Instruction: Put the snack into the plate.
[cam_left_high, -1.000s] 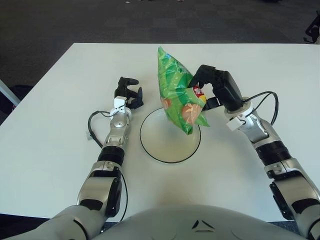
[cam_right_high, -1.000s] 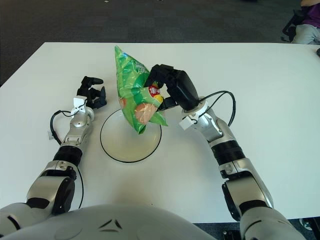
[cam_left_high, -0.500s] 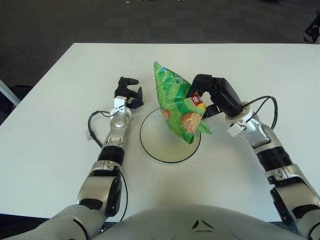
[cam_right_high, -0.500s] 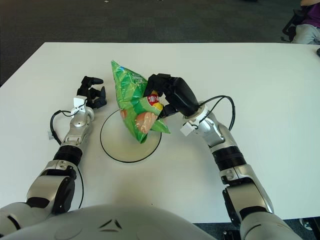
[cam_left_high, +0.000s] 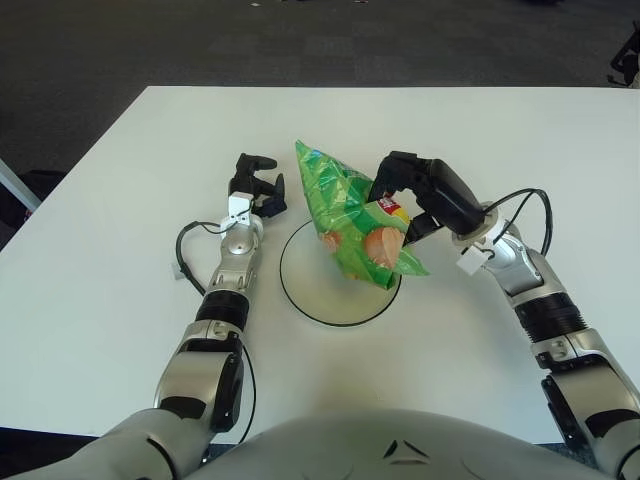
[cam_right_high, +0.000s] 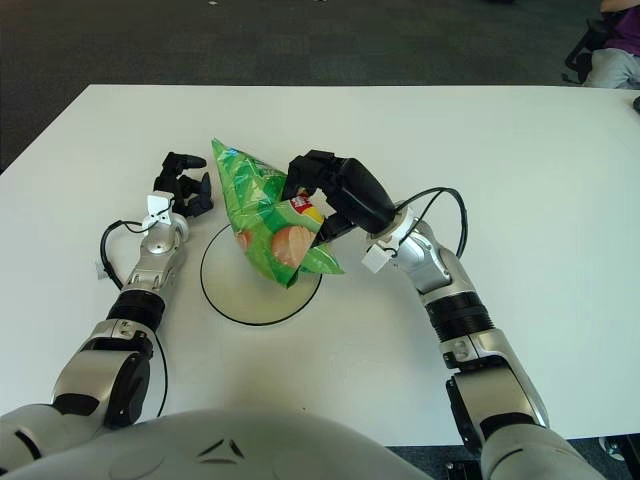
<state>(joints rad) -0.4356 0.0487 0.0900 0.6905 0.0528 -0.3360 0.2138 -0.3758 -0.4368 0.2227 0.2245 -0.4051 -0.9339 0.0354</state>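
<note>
A green snack bag (cam_left_high: 350, 215) is held tilted over the white plate with a black rim (cam_left_high: 305, 300), its lower end at or just above the plate's right side. My right hand (cam_left_high: 405, 195) is shut on the bag's right edge, above the plate's right rim. My left hand (cam_left_high: 255, 185) rests on the table just left of the plate's far rim, fingers curled and holding nothing.
The white table (cam_left_high: 120, 200) has its far edge at the top, with dark floor beyond. A black cable (cam_left_high: 183, 255) loops beside my left forearm. Another cable (cam_left_high: 525, 200) arcs off my right wrist.
My right hand has lowered and tipped the bag leftward over the plate; the bag's top has swung down and left. The left hand has not moved.
</note>
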